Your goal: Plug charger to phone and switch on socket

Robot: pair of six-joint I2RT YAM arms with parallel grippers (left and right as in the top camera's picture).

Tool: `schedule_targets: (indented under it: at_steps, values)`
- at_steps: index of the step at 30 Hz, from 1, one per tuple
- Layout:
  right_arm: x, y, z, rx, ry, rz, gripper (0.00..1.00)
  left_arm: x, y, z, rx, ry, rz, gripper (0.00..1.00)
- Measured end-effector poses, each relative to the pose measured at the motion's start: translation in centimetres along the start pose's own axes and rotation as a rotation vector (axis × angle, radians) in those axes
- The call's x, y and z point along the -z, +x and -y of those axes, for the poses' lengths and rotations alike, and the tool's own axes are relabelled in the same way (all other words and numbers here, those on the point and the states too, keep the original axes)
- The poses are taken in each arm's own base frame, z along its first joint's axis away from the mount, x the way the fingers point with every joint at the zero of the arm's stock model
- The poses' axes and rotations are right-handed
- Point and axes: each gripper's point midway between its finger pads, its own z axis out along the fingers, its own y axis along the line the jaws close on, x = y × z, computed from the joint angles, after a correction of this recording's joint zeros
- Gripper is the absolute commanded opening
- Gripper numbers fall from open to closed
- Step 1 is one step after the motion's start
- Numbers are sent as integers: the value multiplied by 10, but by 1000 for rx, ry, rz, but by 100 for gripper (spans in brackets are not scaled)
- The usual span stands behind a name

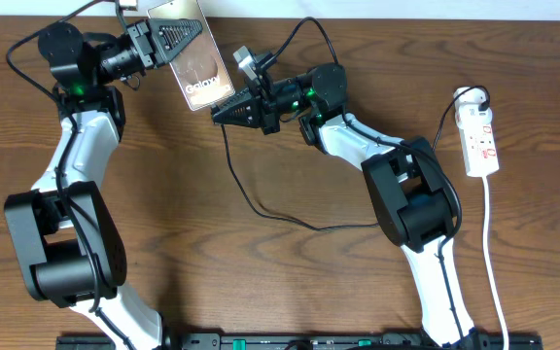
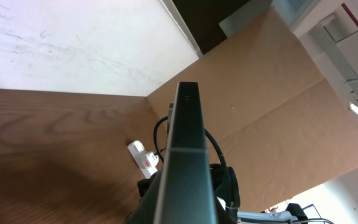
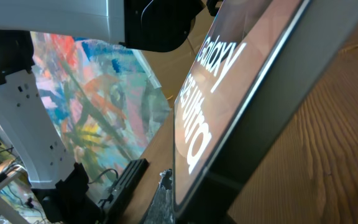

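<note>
in the right wrist view the phone [image 3: 229,106] fills about a third of the frame at very close range. it is tilted, its "galaxy" lettering is large, and its upper part is cut off by the frame edge. the gripper's own fingertips and the plug tip cannot be made out there. behind the phone is a blurred painted sheet [image 3: 98,93].

in the left wrist view the phone [image 2: 185,155] stands edge-on right before the lens and hides the fingers that grip it. past it the socket [image 2: 143,158] lies small on the wood, with a cardboard wall [image 2: 272,93] beyond.

from overhead, the table [image 1: 290,292] shows bare wood between the two arms at the near edge. further in, the charger [image 1: 261,209] lies in a slack loop. one end runs right toward the socket [image 1: 481,141] and the other rises to the right gripper [image 1: 218,113]. that gripper's jaws are closed on the cable's free end, and the plug tip is hidden between the fingers. the gripper points left at the lower short edge of the phone [image 1: 200,68], just beside it, but i cannot tell whether they touch.

toward the far edge, the left gripper [image 1: 168,41] is clamped on the phone's upper end and covers only part of that end. the socket sits well apart from both grippers at the right side. its white cord [image 1: 489,253] trails to the near edge, and its switches are too small to read.
</note>
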Motion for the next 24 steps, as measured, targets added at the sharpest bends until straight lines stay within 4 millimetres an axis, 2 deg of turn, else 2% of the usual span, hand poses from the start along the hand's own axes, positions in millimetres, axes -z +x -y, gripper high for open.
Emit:
schedule_targets:
  at_steps: [24]
  values:
    - [2,1,-1,0,-4,-9,1,0,4,1,-22,9,-22,7]
